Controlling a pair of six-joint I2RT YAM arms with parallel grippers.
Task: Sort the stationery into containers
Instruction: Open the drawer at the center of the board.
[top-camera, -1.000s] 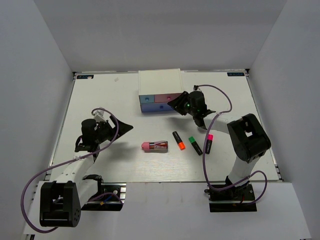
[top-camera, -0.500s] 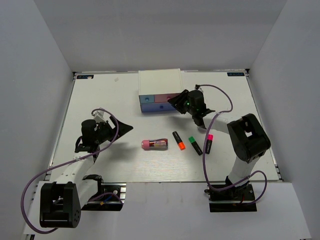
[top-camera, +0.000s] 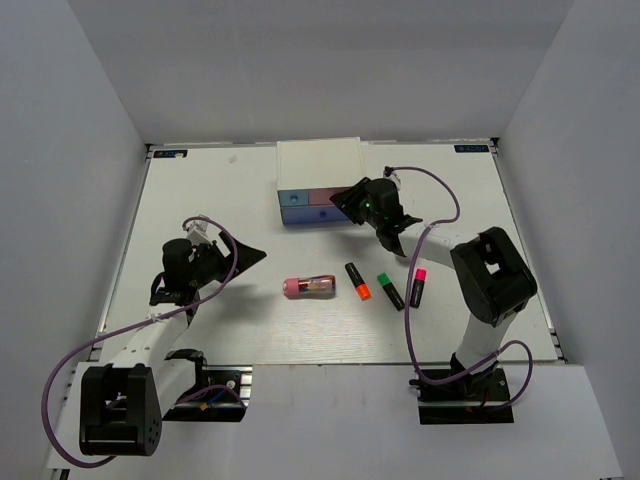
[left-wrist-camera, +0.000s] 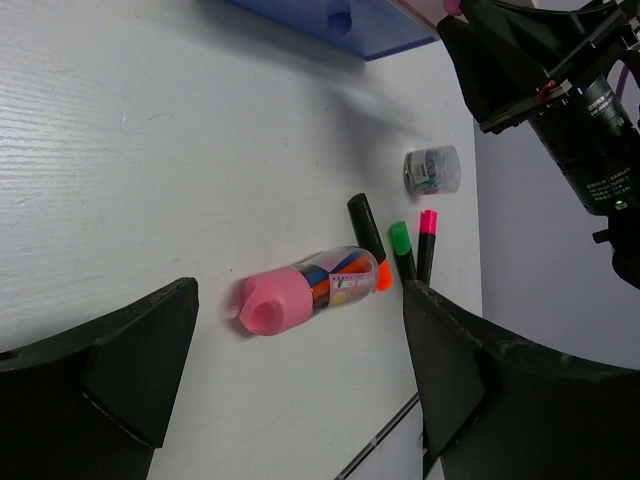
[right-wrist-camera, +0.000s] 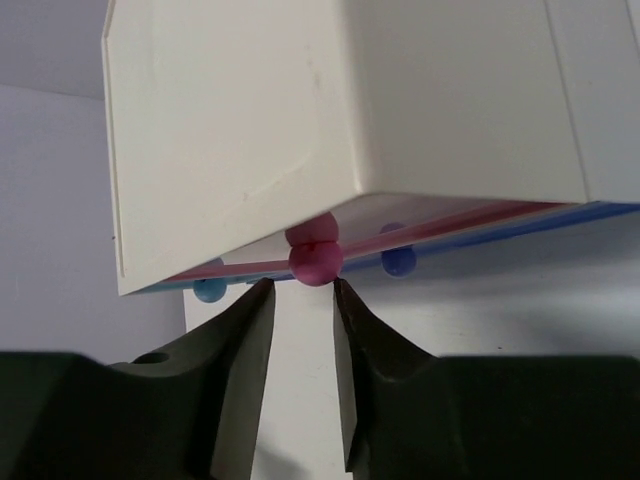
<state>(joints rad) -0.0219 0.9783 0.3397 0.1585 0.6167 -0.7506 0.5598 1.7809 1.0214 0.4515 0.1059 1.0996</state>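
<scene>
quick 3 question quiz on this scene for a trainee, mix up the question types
1. True or false: the left hand grips a marker.
2. Which knob on the drawer chest sits just ahead of the right hand? A pink, B blue, C neither.
3. Fill in: the marker lying nearest the pink tube has a ___ end.

Key: 1 false, it is open and empty. 2 A, the pink knob. 3 orange, the orange-ended marker.

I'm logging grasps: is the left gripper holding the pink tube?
No, the left fingers stand wide apart and empty, with the tube lying on the table beyond them.
</scene>
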